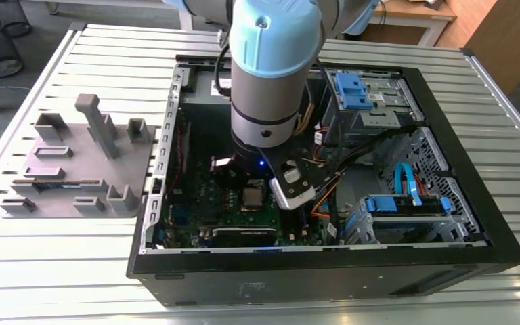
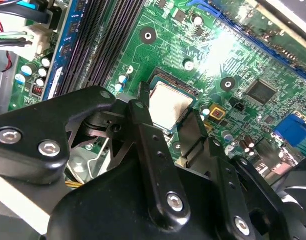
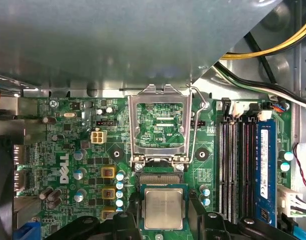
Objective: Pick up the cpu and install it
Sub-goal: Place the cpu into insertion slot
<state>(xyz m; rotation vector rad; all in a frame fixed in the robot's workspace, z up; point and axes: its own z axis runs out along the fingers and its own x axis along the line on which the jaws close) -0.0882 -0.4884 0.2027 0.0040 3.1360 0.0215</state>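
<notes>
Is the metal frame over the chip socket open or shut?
Open: in the first wrist view the frame lies flipped back, leaving the chip uncovered.

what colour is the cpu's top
Silvery-grey metal; the cpu shows best in the first wrist view.

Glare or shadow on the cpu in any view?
Second wrist view: a white glare patch blows out the board beyond the cpu, whose lid is evenly lit. First wrist view: cpu evenly lit, no glare. Exterior view: the case interior is dim, and the arm hides part of the board.
</notes>
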